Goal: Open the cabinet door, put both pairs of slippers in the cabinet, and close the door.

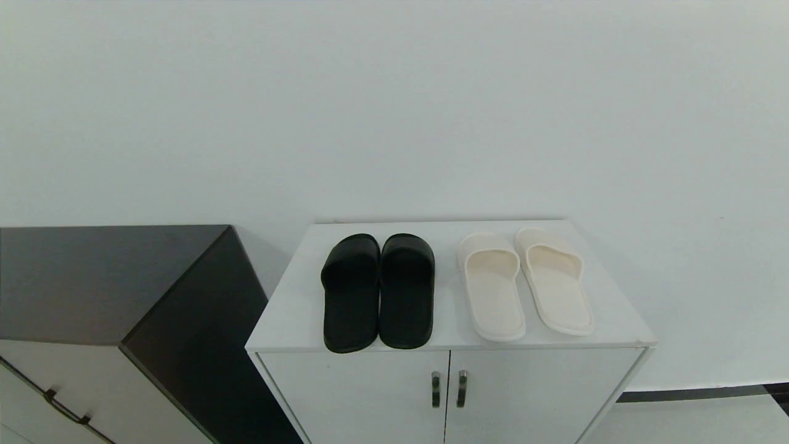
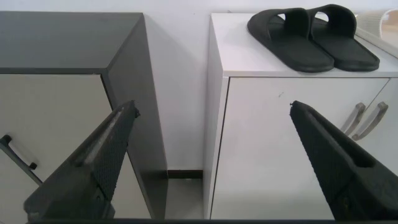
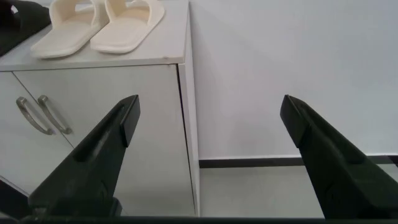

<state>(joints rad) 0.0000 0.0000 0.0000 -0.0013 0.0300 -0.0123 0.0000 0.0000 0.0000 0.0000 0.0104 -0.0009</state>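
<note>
Black rubber slide slippers and cream open-toe slippers lie paired atop the white two-door cabinet, whose doors are closed. We note the left gripper and right gripper both spread and empty, low before it. Risk: the adjacent metal handles invite hooking both, and a jerked door could shake the slippers off.

Light was bright, even and diffuse. Between the spread jaws of the left gripper, the side of the white cabinet and the wall beside the dark cabinet lay in soft shade. The head view bowed straight lines near its edges.
</note>
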